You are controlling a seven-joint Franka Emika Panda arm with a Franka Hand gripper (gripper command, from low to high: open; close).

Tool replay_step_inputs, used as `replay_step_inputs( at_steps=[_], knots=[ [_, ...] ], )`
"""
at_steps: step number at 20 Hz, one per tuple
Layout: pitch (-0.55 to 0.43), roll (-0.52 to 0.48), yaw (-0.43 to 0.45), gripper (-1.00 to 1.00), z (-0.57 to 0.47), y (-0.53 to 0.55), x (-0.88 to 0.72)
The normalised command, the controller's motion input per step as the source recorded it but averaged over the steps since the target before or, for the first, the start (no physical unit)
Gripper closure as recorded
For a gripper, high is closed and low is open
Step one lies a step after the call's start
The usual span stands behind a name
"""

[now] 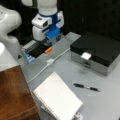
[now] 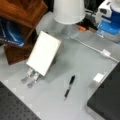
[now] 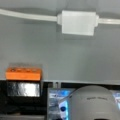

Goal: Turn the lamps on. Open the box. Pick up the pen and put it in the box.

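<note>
While the grey table (image 1: 65, 67) fills both front views, the box (image 1: 96, 51) sits shut at its right. The lamp (image 2: 68, 11) glows cream-white. Right of the notebook (image 1: 58, 97) lies the pen (image 1: 86, 87). The gripper (image 1: 51, 37) hovers far left near an orange block (image 3: 23, 73); finger spread cannot be told.
</note>
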Motion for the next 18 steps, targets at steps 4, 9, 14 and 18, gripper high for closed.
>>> replay_step_inputs(
  at_steps=[4,9,14,18],
  knots=[
    [-0.234,0.266,0.060,-1.00,-0.21,-0.14,-0.51],
    [-0.223,0.247,0.030,-1.00,-0.14,-0.07,-0.38],
    [-0.176,0.250,0.037,1.00,-0.11,-0.02,-0.26],
    [-0.107,0.206,-0.008,1.00,-0.10,-0.02,-0.20]
  ],
)
